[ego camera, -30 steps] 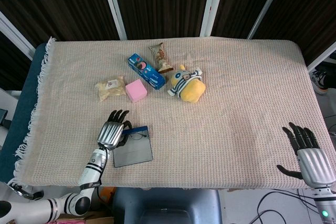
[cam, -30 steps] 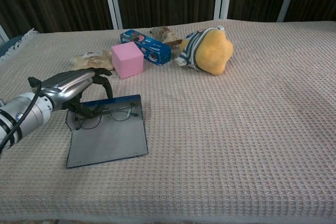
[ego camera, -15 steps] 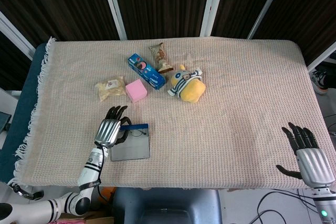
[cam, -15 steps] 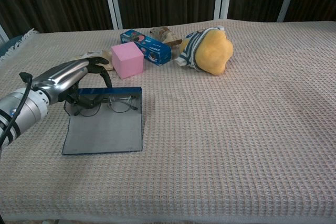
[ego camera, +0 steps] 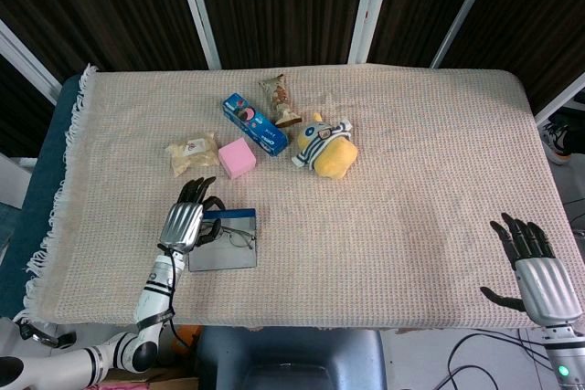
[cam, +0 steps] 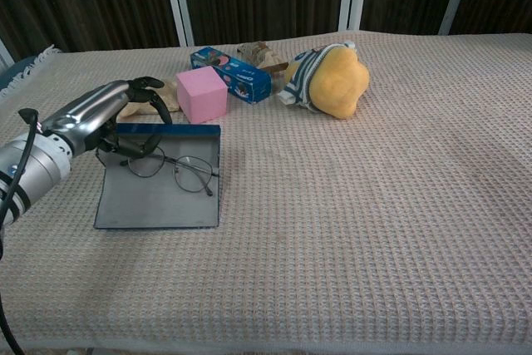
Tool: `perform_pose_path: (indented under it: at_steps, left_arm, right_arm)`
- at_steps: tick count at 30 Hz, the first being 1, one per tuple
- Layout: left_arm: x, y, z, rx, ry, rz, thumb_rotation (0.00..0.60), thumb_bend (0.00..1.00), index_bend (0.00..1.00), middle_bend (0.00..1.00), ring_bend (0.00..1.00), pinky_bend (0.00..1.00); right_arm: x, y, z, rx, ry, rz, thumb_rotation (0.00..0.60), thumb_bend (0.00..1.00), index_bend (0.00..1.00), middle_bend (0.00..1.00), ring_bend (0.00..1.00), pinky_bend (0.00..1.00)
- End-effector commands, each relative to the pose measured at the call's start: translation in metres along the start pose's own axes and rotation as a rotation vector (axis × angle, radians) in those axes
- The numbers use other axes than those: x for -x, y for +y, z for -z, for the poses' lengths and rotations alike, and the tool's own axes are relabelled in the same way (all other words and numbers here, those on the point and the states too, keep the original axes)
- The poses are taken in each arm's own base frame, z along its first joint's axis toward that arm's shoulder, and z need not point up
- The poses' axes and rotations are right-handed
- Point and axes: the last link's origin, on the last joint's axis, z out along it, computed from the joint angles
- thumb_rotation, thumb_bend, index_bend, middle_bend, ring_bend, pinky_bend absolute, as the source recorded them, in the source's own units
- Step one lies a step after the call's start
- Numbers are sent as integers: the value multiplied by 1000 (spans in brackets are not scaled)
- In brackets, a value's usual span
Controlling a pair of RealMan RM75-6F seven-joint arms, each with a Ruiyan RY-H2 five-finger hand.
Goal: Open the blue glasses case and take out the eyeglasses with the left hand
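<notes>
The blue glasses case is held open, tilted up off the cloth, at the front left, its grey inside up and its blue edge on the far side. The thin-framed eyeglasses sit tilted over the case. My left hand reaches in from the left, its fingers curled round the case's far left edge. From the head view, the left hand covers the case's left edge, with the eyeglasses beside it. My right hand hovers open at the front right corner, far from the case.
Behind the case stand a pink cube, a blue cookie box, a snack bag, a small wrapper and a yellow plush toy. A woven beige cloth covers the table.
My left hand has risen a little with the case in its fingers. The case has tilted up off the cloth, and the glasses still lie on it. The right hand stayed still.
</notes>
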Motion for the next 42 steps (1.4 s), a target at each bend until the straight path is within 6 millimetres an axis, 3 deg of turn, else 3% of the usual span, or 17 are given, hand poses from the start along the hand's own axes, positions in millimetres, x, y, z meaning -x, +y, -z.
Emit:
perform_pose_path:
  at_steps: [1,8,17,26,28,34,38,42]
  left_arm:
    - [0,-1,0,-1,-2,-3,600,432,447,69,0,36]
    - [1,-1,-6,-10,-15,-14,600,432,447,69,0,36]
    - [-13,-2,-30,-39,24,-17,600,433,447,69,0,36]
    - [-18,-26,-54,-136,20,-44,600,431,424,69,0,36]
    - [-17,-35,-58,-164,-1,-45,600,432,367,66,0,36]
    - [-11,-49,-59,-200,-79,-69,600,425,9,14,0,34]
    - [-11,-52,-55,-199,-136,-102,600,420,0,0,0,31]
    - [-26,-47,-42,-155,-115,-108,598,419,0,0,0,29]
  right_arm:
    - [0,0,0,0,0,0,600,187,0,0,0,0]
    - [0,0,0,-1,1,-2,600,187,0,0,0,0]
    - [-1,2,-1,3,0,-6,600,186,0,0,0,0]
    - [-1,3,-1,9,-2,-4,600,186,0,0,0,0]
    - [-1,3,-1,9,-4,-3,600,187,0,0,0,0]
    - [-1,2,-1,14,-6,-1,600,187,0,0,0,0]
    - [-1,2,0,11,-8,1,600,186,0,0,0,0]
    - [-1,3,0,12,-3,-2,600,186,0,0,0,0]
